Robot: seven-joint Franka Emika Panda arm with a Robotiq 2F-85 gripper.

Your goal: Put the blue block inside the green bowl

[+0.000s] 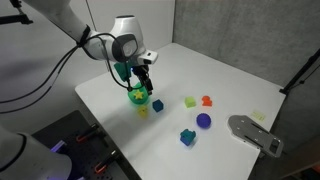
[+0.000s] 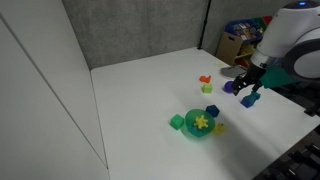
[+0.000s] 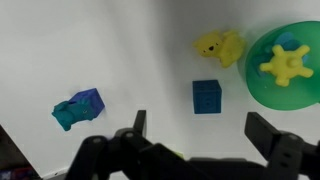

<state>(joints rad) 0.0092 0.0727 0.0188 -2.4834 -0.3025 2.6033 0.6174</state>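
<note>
The blue block (image 3: 207, 96) lies on the white table just beside the green bowl (image 3: 285, 90); it also shows in both exterior views (image 1: 157, 104) (image 2: 211, 111). The green bowl (image 1: 137, 96) (image 2: 202, 124) holds a yellow star-shaped toy (image 3: 287, 63). My gripper (image 3: 200, 125) is open and empty. It hovers above the table, and in the wrist view the blue block lies just beyond the gap between its fingers. The gripper also shows in both exterior views (image 1: 145, 78) (image 2: 247, 88).
A teal animal toy resting against a blue-purple block lies further from the bowl. A yellow toy (image 3: 218, 45) touches the bowl's rim. A purple ball (image 1: 203, 120), an orange piece (image 1: 207, 101), a pale yellow-green block (image 1: 190, 101) and a grey object (image 1: 255, 133) lie on the table.
</note>
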